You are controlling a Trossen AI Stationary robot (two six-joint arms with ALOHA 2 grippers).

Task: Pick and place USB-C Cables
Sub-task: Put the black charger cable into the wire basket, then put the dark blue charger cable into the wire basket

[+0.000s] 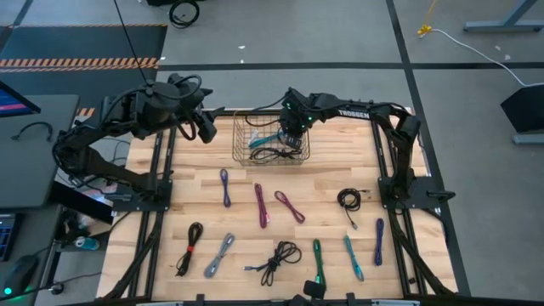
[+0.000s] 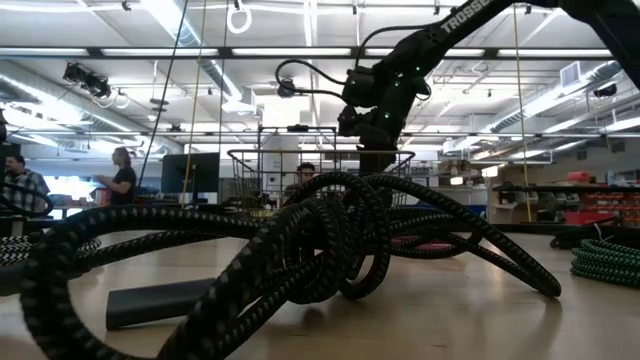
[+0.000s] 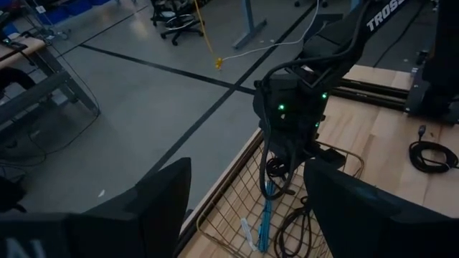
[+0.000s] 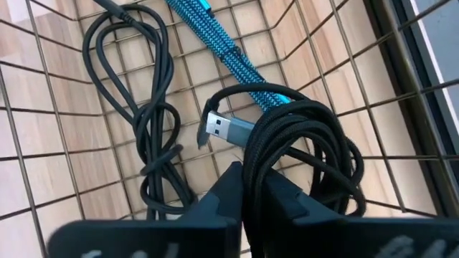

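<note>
Right gripper [image 4: 251, 188] clamped on a black braided cable [image 4: 301, 150], apparently just above the wire basket [image 1: 240, 140] floor (two cables already inside). Risk: loops snagging fingers on release. Left gripper [image 1: 206, 124] open beside the basket.

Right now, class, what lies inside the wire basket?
Inside the wire basket lie a black cable and a teal cable; the right pincer holds another black coiled cable, hiding part of the floor.

Right claw [image 4: 251, 190] clamped, lowered; left claw [image 1: 206, 127] parted, idle.
</note>
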